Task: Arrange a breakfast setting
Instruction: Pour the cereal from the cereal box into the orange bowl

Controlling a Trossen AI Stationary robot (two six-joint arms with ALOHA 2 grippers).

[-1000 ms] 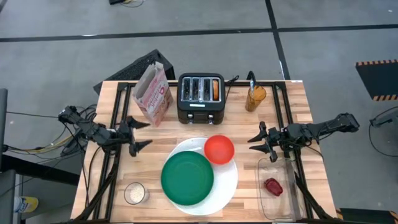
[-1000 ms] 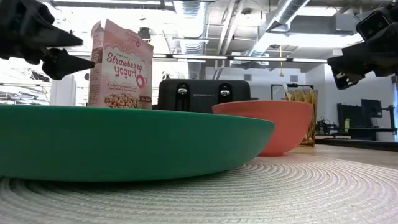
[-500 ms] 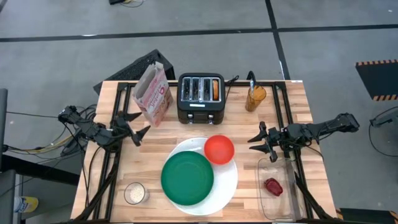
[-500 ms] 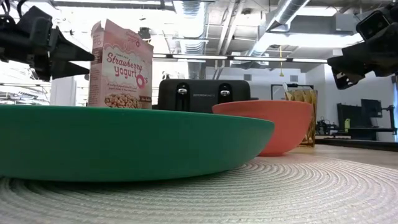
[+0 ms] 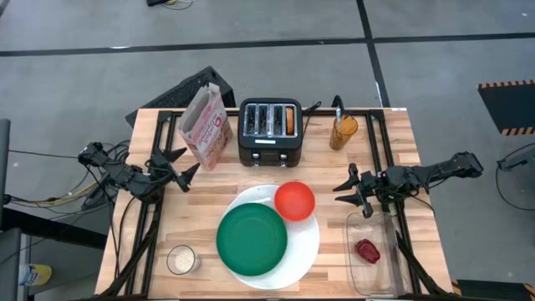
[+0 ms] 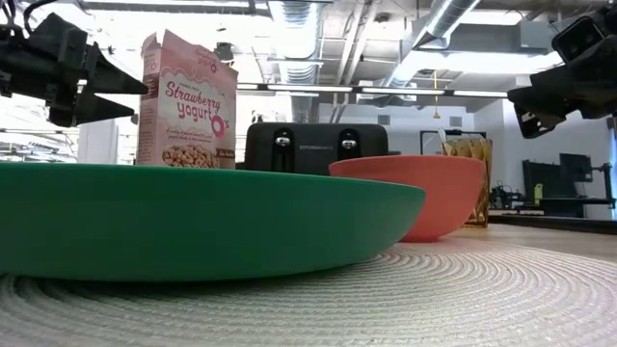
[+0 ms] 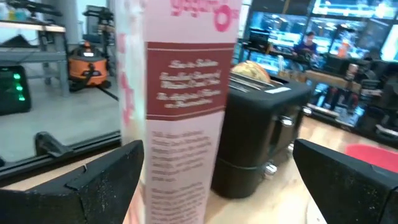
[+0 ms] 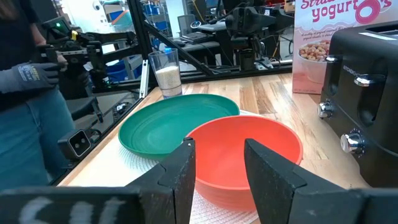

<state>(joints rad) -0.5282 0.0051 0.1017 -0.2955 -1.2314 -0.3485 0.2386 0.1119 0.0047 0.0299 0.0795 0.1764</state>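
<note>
Setting: green plate [image 5: 252, 239] on white placemat [image 5: 308, 242] at table centre, red bowl [image 5: 294, 201] touching at its 1 o'clock.
Left gripper [image 5: 180, 169]: spread wide, at 10 o'clock from plate, beside cereal box [image 5: 206, 125].
Right gripper [image 5: 354, 191]: parted, at 3 o'clock from bowl, above clear tub [image 5: 378, 276] holding red item [image 5: 367, 250].
Left wrist and high views: bagel [image 7: 251, 69] in toaster [image 7: 261, 124].

Grey concrete floor [image 5: 435, 79] crossed by dark tape lines, light wooden table [image 5: 209, 188], exposed ceiling ducts [image 6: 386, 43], long strip lights, cluttered workbenches [image 7: 25, 28], glowing screens behind.
</note>
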